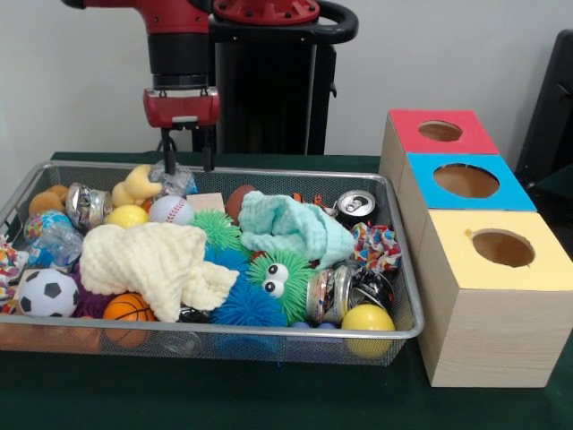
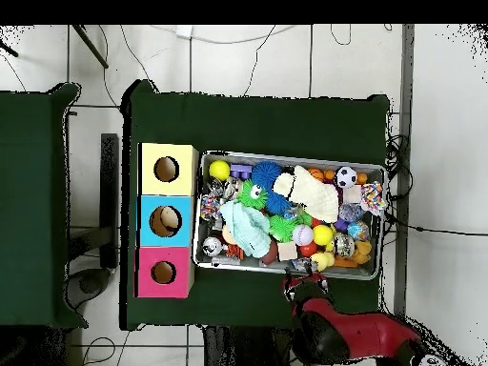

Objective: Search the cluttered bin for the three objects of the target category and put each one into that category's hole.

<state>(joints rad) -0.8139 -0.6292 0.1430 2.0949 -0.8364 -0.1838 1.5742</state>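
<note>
The wire mesh bin [image 1: 224,329] stands on the green table and is full of mixed things. They include a cream cloth [image 1: 157,260], a mint cloth [image 1: 291,224], a green fuzzy toy with eyes [image 1: 277,278], a baseball [image 1: 170,210], a yellow ball [image 1: 367,319], a soccer ball [image 1: 47,292] and a soda can [image 1: 355,206]. My gripper [image 1: 187,161] hangs open and empty over the bin's far rim, just above a crumpled clear wrapper [image 1: 176,181]. In the overhead view the gripper [image 2: 307,279] is at the bin's [image 2: 286,270] bottom edge.
Three wooden boxes with round holes stand in a row beside the bin: red top [image 1: 440,132], blue top [image 1: 466,181], yellow top [image 1: 503,248]. In the overhead view they lie left of the bin: yellow [image 2: 167,169], blue [image 2: 165,221], red [image 2: 163,273].
</note>
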